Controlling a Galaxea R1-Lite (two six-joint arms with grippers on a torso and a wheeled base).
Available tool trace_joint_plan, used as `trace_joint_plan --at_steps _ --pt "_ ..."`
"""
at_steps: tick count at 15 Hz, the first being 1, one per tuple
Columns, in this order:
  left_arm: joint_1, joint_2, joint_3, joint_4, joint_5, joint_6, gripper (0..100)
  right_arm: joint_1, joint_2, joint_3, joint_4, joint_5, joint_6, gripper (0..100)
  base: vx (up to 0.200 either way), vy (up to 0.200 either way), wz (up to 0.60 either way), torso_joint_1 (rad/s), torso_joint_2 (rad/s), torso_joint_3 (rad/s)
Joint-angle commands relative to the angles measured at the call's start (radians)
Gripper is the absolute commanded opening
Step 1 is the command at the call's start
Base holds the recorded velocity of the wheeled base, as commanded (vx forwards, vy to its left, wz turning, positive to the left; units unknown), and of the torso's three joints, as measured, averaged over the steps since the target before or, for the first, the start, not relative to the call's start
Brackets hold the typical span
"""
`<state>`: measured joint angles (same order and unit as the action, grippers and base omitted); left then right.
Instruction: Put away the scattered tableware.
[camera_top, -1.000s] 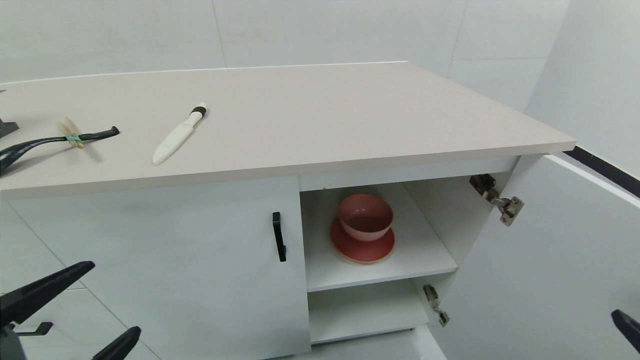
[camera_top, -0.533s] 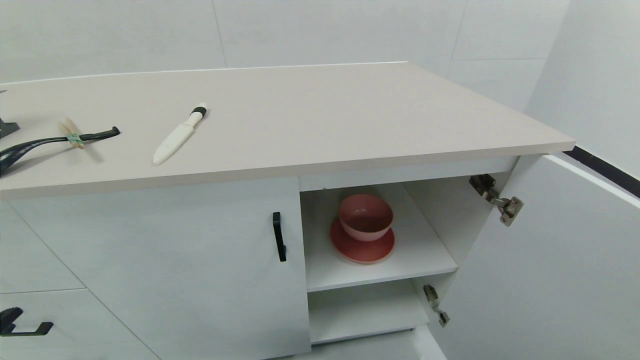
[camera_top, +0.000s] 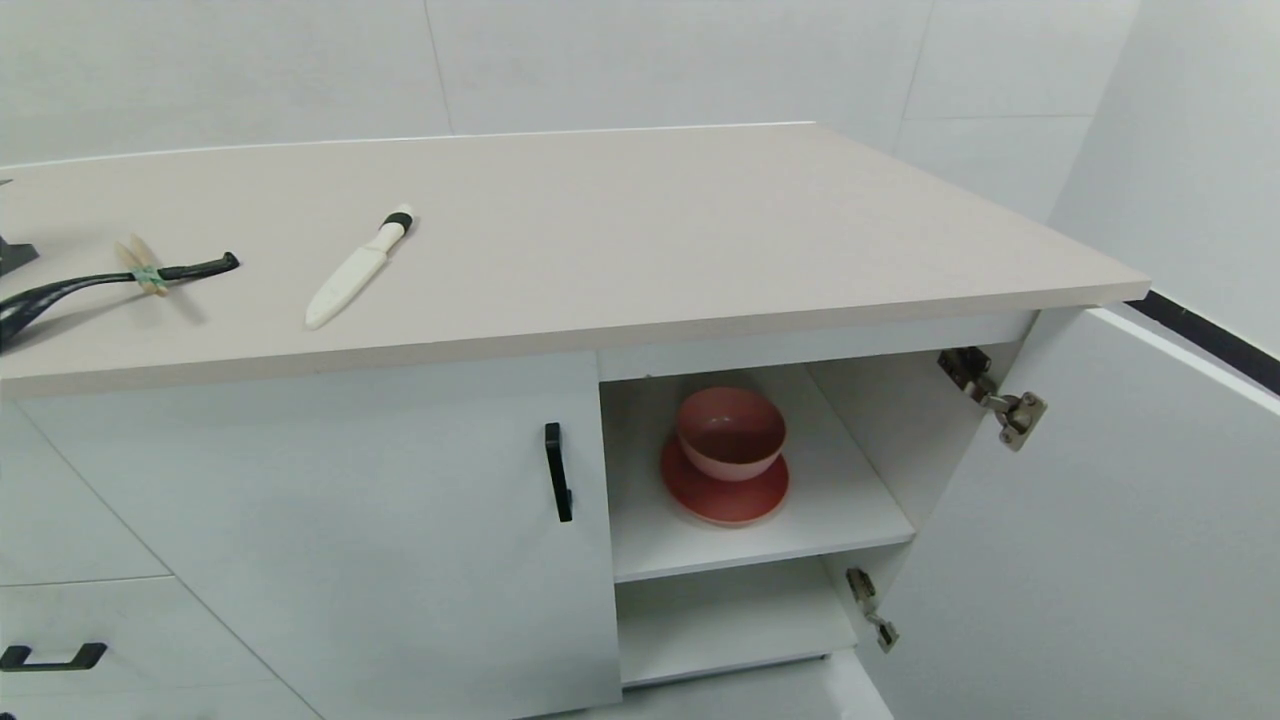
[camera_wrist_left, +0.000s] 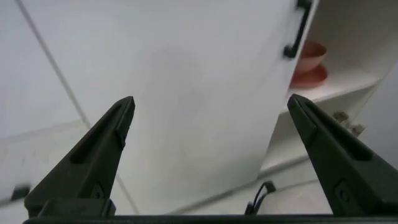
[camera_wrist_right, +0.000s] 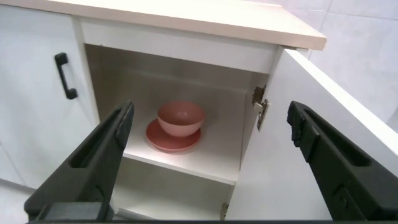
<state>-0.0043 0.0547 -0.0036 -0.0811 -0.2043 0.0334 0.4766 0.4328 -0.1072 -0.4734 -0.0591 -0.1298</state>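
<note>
The left gripper, fingers wide apart, faces the closed cabinet door. The right gripper, also spread, faces the open compartment, where a pink bowl sits on a red plate on the upper shelf. A cream knife lies on the table.

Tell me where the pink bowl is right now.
In the head view, the pink bowl sits on the red plate on the upper shelf of the open compartment, just right of the black door handle.
</note>
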Motion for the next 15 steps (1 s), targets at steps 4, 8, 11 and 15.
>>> trace_joint_plan --at_steps 4,8,11,15 --pt "0.004 -0.035 0.004 0.011 -0.075 -0.05 100 -0.001 0.006 0.0 0.007 0.016 -0.002 100 -0.05 0.0 0.0 0.003 0.0 -0.002" --pt "0.006 -0.055 0.004 0.011 -0.017 -0.104 100 -0.001 0.006 0.0 0.007 0.016 -0.002 100 0.0 0.0 0.0 0.0 0.0 0.0" --pt "0.004 -0.055 0.004 0.011 0.068 -0.079 100 -0.003 -0.006 0.003 0.009 0.016 -0.002 100 0.0 0.0 0.0 0.0 0.0 0.0" --pt "0.004 -0.055 0.004 0.011 0.298 -0.013 100 -0.023 -0.032 0.001 0.033 0.015 -0.002 100 0.0 0.0 0.0 0.0 0.0 0.0"
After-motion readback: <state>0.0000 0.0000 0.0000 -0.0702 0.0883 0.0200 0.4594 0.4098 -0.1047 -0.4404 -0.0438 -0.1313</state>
